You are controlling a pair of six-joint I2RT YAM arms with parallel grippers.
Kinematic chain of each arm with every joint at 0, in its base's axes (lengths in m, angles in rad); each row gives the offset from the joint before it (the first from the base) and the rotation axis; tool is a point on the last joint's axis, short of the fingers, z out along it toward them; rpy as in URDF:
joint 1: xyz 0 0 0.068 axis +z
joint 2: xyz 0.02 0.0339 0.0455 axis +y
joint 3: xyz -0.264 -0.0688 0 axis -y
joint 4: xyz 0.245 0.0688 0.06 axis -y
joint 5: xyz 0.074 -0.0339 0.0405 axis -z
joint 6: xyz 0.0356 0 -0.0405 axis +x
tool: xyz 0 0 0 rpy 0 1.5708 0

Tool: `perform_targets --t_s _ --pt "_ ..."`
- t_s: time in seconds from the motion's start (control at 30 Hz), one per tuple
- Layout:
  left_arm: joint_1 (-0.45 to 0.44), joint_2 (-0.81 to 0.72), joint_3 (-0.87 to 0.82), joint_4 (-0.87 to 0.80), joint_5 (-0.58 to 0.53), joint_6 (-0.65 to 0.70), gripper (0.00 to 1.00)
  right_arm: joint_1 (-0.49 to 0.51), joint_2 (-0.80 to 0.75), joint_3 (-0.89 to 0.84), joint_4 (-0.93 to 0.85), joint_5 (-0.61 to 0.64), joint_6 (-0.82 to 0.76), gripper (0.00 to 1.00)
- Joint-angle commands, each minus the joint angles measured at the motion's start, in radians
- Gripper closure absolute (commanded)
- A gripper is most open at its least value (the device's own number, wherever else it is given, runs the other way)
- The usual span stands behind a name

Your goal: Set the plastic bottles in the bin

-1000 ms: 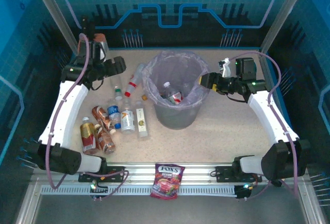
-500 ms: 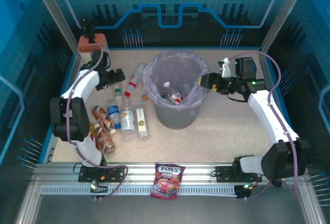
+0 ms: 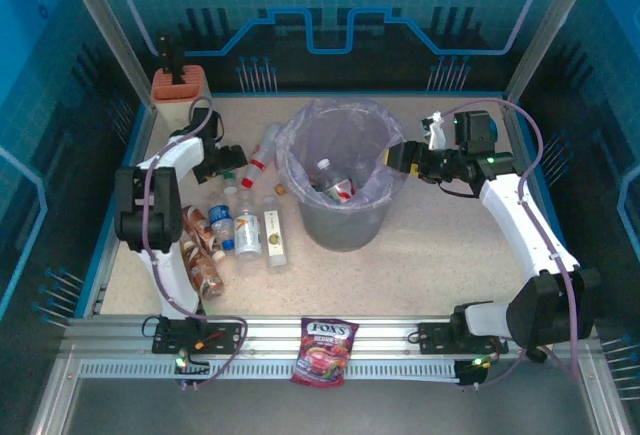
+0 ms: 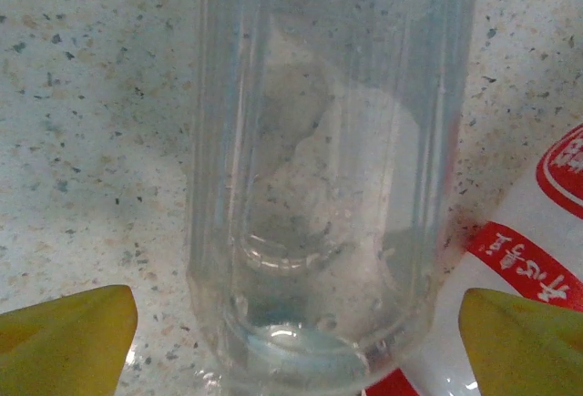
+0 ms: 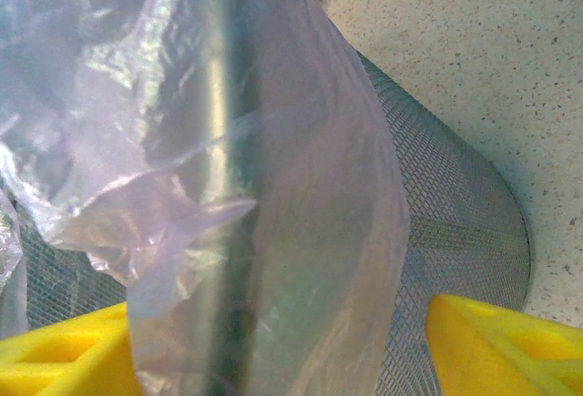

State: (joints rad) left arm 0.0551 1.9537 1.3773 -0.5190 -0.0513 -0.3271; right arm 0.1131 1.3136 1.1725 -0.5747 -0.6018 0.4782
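Our left tool (image 4: 296,337) stands wide open astride a clear bottle (image 4: 319,141) near the left edge of the desk (image 3: 450,255), so we judge the grasp in hand, closing squarely next, while our right tool (image 5: 284,349), open too, straddles the rim of the bin (image 3: 340,220) mid-desk.

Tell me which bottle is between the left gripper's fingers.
The clear, see-through bottle, framed by the open left gripper. The bottle with the red-and-white label lies just beside it, at the right fingertip.
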Motion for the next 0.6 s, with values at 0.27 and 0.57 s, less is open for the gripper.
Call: perform_targets --t_s 0.27,0.57 --pt "0.006 0.038 0.016 0.020 0.014 -0.009 0.32 0.017 0.008 0.004 -0.031 0.028 -0.021 0.25" --pt "0.006 -0.021 0.015 0.008 0.013 0.005 0.47 0.019 -0.005 0.009 -0.045 0.038 -0.021 0.25"
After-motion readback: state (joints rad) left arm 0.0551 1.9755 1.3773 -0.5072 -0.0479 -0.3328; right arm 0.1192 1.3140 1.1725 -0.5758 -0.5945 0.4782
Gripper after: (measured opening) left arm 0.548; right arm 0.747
